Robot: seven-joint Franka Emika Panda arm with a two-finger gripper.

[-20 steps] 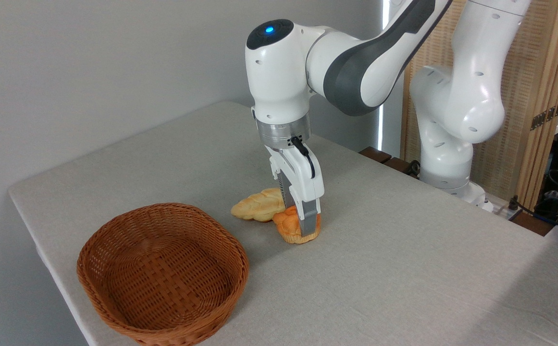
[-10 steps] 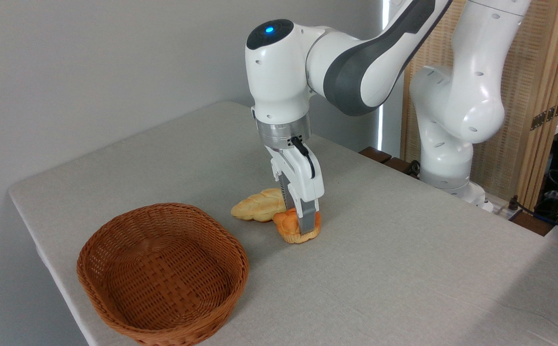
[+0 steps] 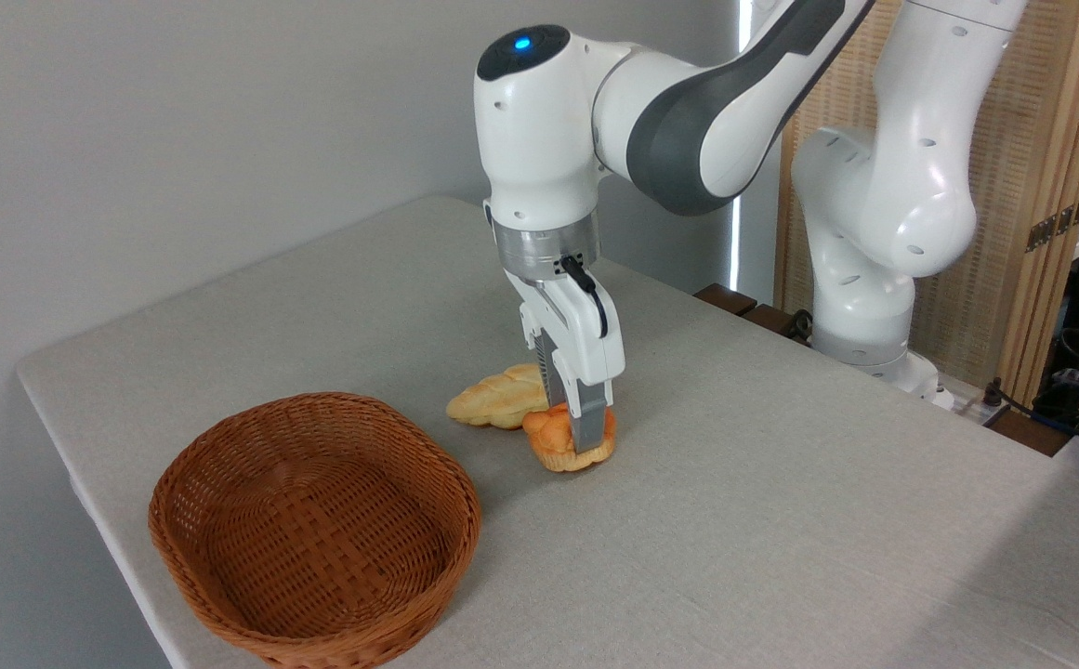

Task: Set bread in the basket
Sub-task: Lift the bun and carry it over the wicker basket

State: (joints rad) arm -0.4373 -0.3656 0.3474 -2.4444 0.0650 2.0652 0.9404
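The bread (image 3: 553, 439), a small round orange-golden bun with a lumpy top, rests on the table near its middle. My gripper (image 3: 578, 437) points straight down and is shut on it, the near finger (image 3: 589, 426) crossing its front. The basket (image 3: 223, 483), a wide shallow oval of reddish-brown wicker, sits empty at the front left, a little apart from the bun.
A longer, paler yellow braided loaf (image 3: 497, 400) lies on the table just behind and left of the bun, close to it. The arm's white base (image 3: 864, 279) stands at the table's back right. The table's left edge (image 3: 84, 483) runs just beyond the basket.
The gripper has closed on the bun, which still rests on the table. The braided loaf and the basket have stayed put.
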